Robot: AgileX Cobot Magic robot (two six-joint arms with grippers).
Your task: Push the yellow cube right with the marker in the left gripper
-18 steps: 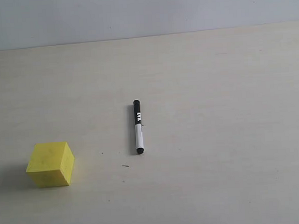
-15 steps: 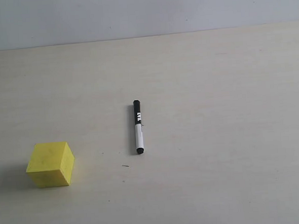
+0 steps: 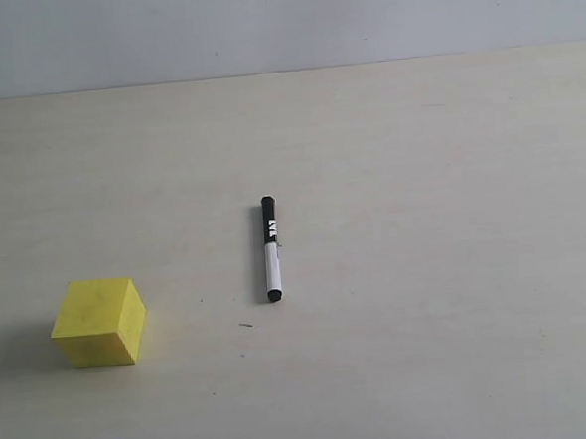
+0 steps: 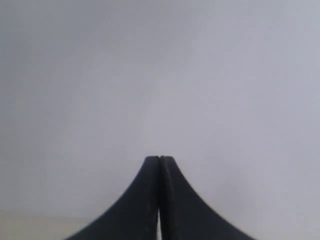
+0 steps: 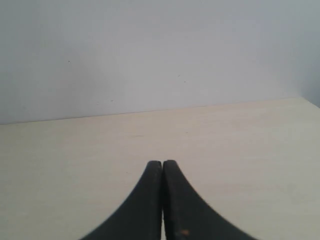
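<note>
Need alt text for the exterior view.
A slim black-and-white marker lies flat near the middle of a beige table, its black cap toward the far edge. A bright yellow matte cube sits apart from it at lower left.

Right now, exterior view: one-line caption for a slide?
Marker lies unheld on the table, yellow cube apart to its left; push not yet started.

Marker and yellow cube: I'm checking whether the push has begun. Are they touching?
Apart. The exterior view shows the marker lying flat, with a wide strip of bare table between it and the yellow cube.
</note>
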